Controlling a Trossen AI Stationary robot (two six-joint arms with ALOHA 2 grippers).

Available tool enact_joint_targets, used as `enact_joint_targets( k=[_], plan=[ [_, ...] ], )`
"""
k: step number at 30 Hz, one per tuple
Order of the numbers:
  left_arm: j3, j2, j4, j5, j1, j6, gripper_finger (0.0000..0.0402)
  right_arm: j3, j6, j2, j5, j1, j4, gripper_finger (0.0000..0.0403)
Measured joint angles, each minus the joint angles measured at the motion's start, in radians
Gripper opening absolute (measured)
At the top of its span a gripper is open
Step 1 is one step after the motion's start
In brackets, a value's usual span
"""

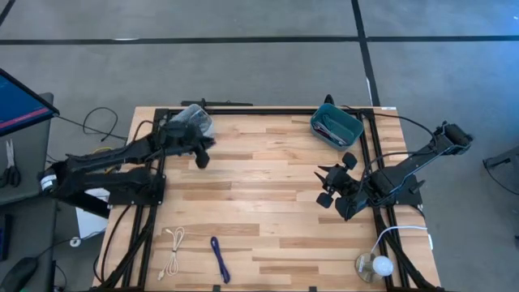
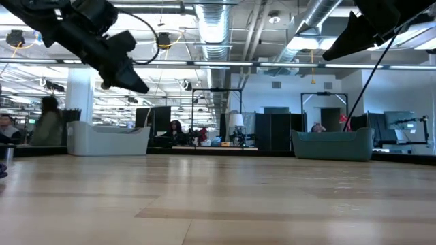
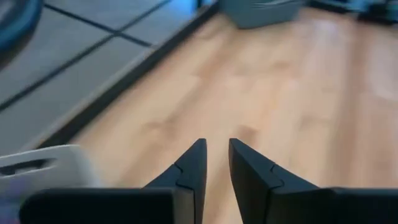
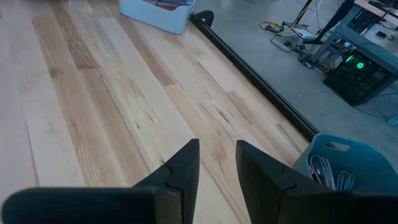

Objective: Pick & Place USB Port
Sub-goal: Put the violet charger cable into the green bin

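The table (image 1: 259, 195) is pale blond wood, laid in long planks with darker brown streaks of grain running through them, and it sits in a black frame. Both arms are matt black, down to the left gripper (image 1: 202, 161) and the right gripper (image 1: 328, 186). A teal bin (image 1: 336, 126) stands at the far edge (dark cables lie tangled inside it). Near the front edge lie a white cable (image 1: 173, 251) and a deep blue cable (image 1: 220, 259). The floor (image 1: 259, 57) around is grey, crossed by thin black lines.
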Motion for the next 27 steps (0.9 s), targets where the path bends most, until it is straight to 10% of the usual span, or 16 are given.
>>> enact_joint_targets(
  k=[14, 27],
  plan=[
    [0.000, 0.000, 0.196, 0.062, -0.512, -0.340, 0.0055, 0.000, 0.000, 0.000, 0.000, 0.000, 0.000, 0.0098],
    [0.000, 0.033, 0.322, 0.059, -0.658, -0.731, 0.0051, 0.000, 0.000, 0.000, -0.030, 0.000, 0.005, 0.0098]
  ],
)
